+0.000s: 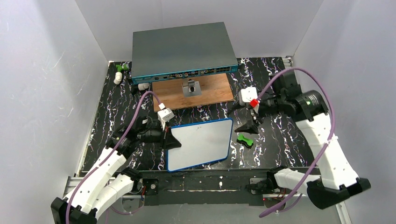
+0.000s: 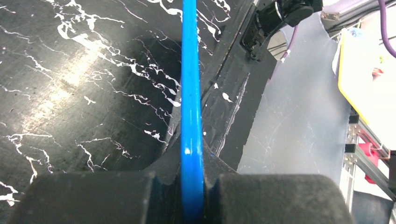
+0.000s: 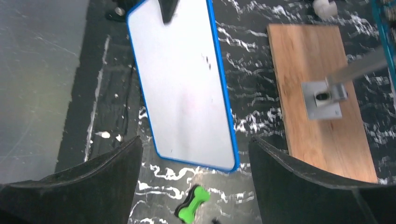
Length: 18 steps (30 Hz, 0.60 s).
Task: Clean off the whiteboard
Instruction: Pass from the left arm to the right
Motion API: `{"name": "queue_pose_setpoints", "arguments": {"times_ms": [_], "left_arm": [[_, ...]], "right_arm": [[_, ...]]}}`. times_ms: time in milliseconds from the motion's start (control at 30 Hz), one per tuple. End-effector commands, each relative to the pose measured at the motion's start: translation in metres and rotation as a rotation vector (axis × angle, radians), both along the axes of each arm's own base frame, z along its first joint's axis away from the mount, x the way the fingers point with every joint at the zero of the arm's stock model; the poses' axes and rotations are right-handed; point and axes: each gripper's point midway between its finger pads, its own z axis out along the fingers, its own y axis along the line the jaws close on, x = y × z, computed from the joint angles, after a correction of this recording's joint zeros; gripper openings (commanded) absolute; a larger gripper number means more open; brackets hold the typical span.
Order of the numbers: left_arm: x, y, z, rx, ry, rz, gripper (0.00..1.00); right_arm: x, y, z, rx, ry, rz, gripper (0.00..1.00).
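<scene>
Bright, even light; the table (image 2: 60,79) shows soft glare, and the whiteboard (image 2: 190,93) blurs at its near edge (left wrist view).

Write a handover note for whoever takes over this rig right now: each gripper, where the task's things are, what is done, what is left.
The left gripper is shut on the whiteboard, clamping its left edge.
The right gripper is open and empty, above the green eraser.
The eraser lies on the table, just right of the board and apart from it.
Done: the board looks wiped; only a faint pink smear and a few specks show.
Left: perhaps one more pass over the specks, then release the board.
</scene>
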Motion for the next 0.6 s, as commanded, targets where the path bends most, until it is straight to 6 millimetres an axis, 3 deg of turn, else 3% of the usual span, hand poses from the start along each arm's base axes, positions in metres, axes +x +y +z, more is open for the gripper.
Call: {"name": "queue_pose_setpoints", "arguments": {"times_ms": [0, 233, 333, 433, 567], "left_arm": [[-0.004, -0.02, 0.051, -0.126, -0.151, -0.16, 0.0], [-0.011, -0.031, 0.063, -0.156, -0.173, -0.22, 0.0], [-0.012, -0.036, 0.064, -0.161, -0.171, -0.239, 0.0], [-0.01, -0.037, 0.064, -0.158, -0.178, -0.232, 0.0], [-0.001, -0.037, 0.064, -0.141, -0.204, -0.195, 0.0]], "right_arm": [[-0.004, 0.027, -0.001, -0.028, 0.184, 0.055, 0.86], [0.023, 0.049, -0.046, -0.179, 0.284, -0.042, 0.83], [0.028, 0.054, -0.055, -0.207, 0.305, -0.056, 0.83], [0.022, 0.058, -0.063, -0.228, 0.338, -0.036, 0.79], [-0.009, 0.061, -0.078, -0.275, 0.426, 0.049, 0.65]]}}
